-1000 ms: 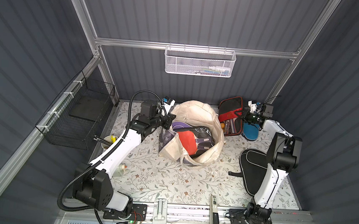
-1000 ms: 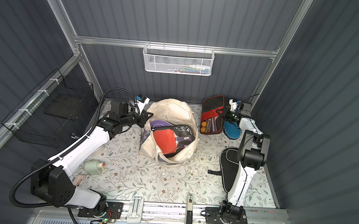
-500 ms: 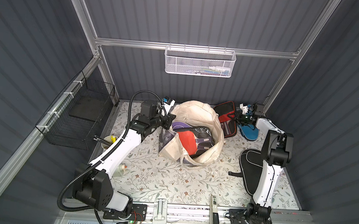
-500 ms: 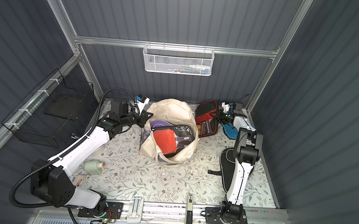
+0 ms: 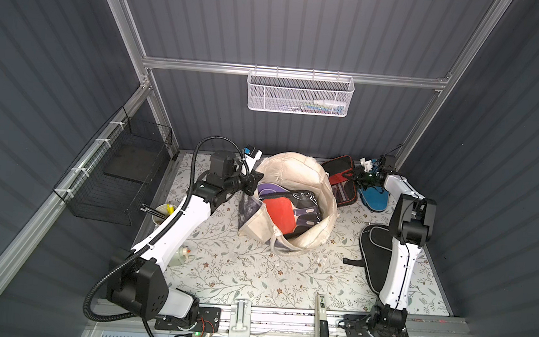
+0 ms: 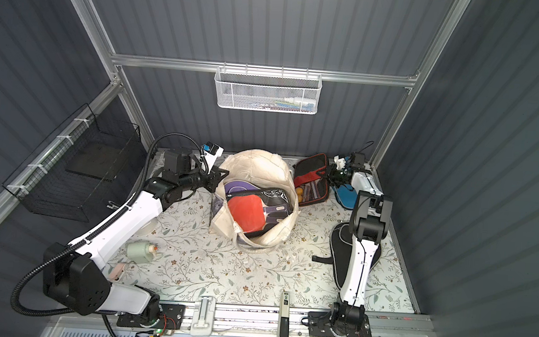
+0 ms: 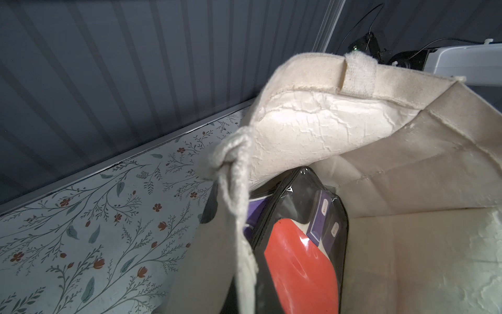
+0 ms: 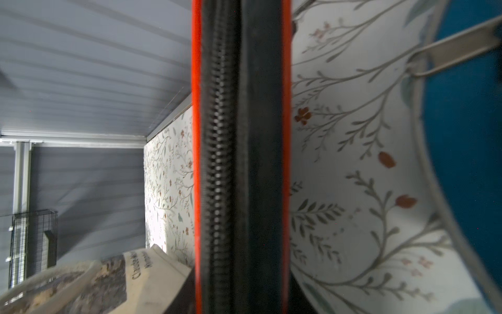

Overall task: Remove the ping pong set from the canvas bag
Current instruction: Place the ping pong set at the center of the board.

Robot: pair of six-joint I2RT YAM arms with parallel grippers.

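Grey walls [image 5: 289, 29] ring the floral table [image 5: 237, 272]. I see the canvas bag [image 5: 294, 171] open mid-table, with the red paddle pack [image 5: 278, 209] and purple cover [image 5: 270, 188] inside. Left fingers [image 5: 249, 187] pinch its rim, closed tight. Right fingers [image 5: 358, 178] sit at the red-and-black case [image 5: 337, 168], and I cannot tell their grip.

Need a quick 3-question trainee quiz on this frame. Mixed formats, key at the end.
1. True or false: the black paddle cover lies inside the canvas bag.
2. What colour is the paddle seen through the clear-fronted case in the bag? A) blue B) red C) green
3. Which arm's tool is at the red-and-black case?

Key
1. False: it lies on the table, outside the bag.
2. B
3. The right tool.
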